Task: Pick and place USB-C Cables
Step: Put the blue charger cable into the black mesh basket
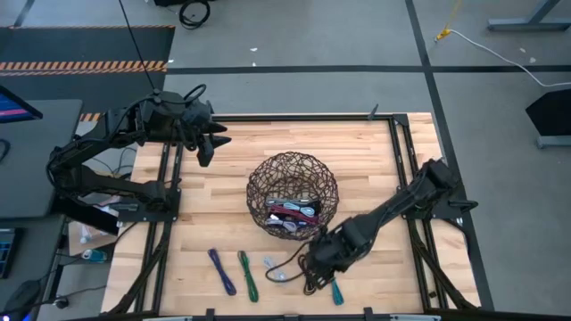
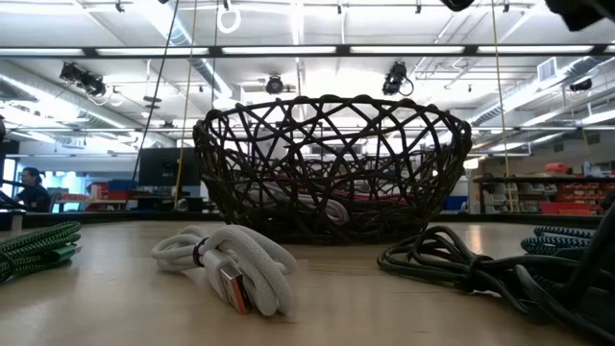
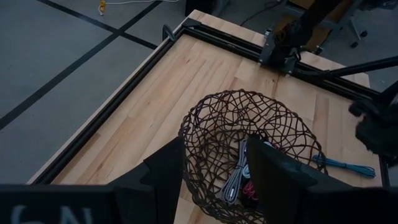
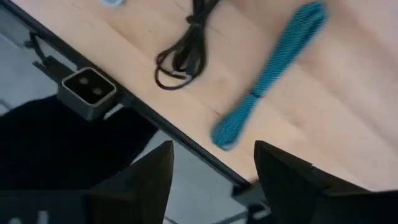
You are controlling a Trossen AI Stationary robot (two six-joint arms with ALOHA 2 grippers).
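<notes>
USB-C Cables [image 1: 294, 212] are partly sorted already — you have several bundles lying inside the wire basket [image 1: 259, 183] at the centre of the high view, magenta and silvery ones among them. The rest are out on the table [image 1: 223, 152], in the lower part of that frame: a purple cable [image 1: 221, 270] and a green cable [image 1: 247, 274] side by side at lower left, a pale cable [image 2: 231, 264] just right of them, then a black cable [image 4: 186, 53] and a teal cable [image 4: 270, 74] near the table's front edge. So by my reading you are somewhere just short of the halfway mark, with five bundles left to move.

Your right hand [image 4: 211, 168] sits at lower centre-right of the high view, below the basket and above the black and teal pair; its fingers stand spread apart with nothing between them. Either of those two looks like the natural next pick.

Your left hand [image 3: 214, 171] waits at upper left of the high view, raised and pointed toward the basket — parted and empty too.
</notes>
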